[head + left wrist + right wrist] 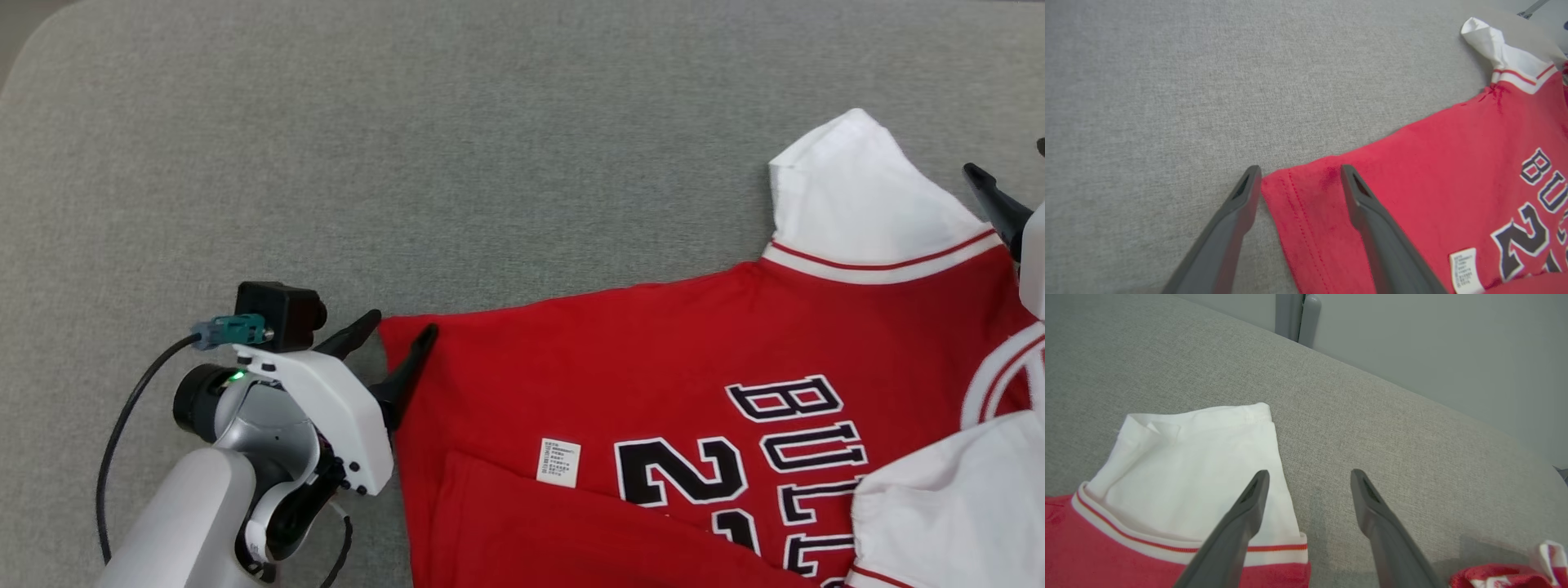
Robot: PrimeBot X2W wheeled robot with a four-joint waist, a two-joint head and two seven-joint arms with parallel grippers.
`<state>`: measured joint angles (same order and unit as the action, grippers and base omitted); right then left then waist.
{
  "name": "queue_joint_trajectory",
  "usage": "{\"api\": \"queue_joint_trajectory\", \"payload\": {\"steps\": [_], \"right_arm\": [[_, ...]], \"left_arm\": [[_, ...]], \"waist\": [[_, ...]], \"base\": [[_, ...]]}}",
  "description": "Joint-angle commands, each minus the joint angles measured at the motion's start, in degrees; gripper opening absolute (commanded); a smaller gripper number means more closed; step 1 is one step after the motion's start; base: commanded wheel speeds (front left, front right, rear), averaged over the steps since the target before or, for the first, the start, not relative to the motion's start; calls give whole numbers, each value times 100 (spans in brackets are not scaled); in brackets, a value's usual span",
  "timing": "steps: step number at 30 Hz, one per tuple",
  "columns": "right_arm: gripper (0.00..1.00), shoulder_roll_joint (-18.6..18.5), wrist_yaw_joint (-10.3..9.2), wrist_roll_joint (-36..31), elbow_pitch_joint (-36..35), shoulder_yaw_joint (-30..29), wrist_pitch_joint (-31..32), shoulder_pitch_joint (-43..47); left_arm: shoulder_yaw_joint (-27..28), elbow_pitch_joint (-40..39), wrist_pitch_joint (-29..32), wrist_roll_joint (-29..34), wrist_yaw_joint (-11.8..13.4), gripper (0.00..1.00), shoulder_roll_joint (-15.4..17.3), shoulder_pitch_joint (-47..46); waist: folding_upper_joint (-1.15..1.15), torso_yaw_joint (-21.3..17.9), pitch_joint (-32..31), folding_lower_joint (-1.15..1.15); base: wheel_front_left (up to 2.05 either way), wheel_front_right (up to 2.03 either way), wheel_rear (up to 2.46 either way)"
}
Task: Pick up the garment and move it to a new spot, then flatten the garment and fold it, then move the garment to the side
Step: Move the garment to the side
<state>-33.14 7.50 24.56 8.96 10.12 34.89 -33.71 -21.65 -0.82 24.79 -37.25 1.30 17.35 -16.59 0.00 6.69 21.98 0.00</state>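
Note:
The garment [653, 384] is a red jersey with white sleeves and dark lettering, spread on the grey fabric surface at the right of the head view. My left gripper [393, 333] stands open at its far-left hem corner [1294, 196], one finger on the cloth and one beside it, nothing pinched. My right gripper [1309, 475] is open above the edge of a white sleeve [1200, 473]; one of its fingers [992, 200] shows at the right edge of the head view. The jersey's bottom edge is folded over near a white label [559, 462].
The grey upholstered surface [408, 163] stretches wide and bare to the left and back of the jersey. Its far edge meets a pale wall [1433, 343] in the right wrist view. A black cable [122, 425] loops off my left wrist.

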Motion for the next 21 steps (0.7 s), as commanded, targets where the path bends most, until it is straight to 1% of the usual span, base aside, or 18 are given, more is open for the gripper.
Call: {"api": "queue_joint_trajectory", "payload": {"steps": [1, 4, 8, 14, 16, 17, 18, 19, 20, 21], "right_arm": [[100, -12, -2, -63, 286, 110, -5, -260], [100, 51, -2, -44, 744, 342, -88, -582], [100, 31, -2, -24, 1184, 602, -201, -858], [100, -4, -2, 7, 1602, 971, -269, -1082], [100, 19, -2, 39, 1688, 1116, -204, -1162], [100, 33, -2, 79, 1735, 1195, -165, -1185], [77, 38, -2, 115, 1778, 1283, -142, -1212], [4, 55, -2, 161, 1801, 1358, -175, -1238], [0, 87, -2, 250, 1813, 1423, -210, -1251], [0, 100, -2, 357, 1801, 1507, -259, -1266]], "left_arm": [[-105, 180, 54, 39, -112, 100, -60, -228], [-242, 401, 104, 13, -273, 100, -143, -480], [-324, 509, 156, -94, -407, 100, -213, -587], [-448, 735, 251, -148, -499, 100, -270, -738], [-526, 841, 324, -167, -543, 100, -296, -811], [-571, 887, 350, -177, -582, 88, -306, -841], [-610, 934, 364, -207, -618, 41, -318, -856], [-662, 975, 402, -245, -655, 0, -328, -868], [-709, 998, 438, -291, -695, 0, -355, -883], [-752, 1014, 466, -350, -733, 0, -379, -902]], "waist": [[0, 527, 479, 0], [0, 666, 539, 0], [0, 760, 558, 0], [0, 755, 615, 0], [0, 728, 668, 0], [0, 719, 682, 0], [0, 707, 692, 0], [0, 695, 697, 0], [0, 684, 696, 0], [0, 675, 693, 0]], "base": [[0, 0, 0], [0, 0, 0], [0, 0, 0], [0, 0, 0], [0, 0, 0], [0, 0, 0], [0, 0, 0], [0, 0, 0], [0, 0, 0], [0, 0, 0]]}}
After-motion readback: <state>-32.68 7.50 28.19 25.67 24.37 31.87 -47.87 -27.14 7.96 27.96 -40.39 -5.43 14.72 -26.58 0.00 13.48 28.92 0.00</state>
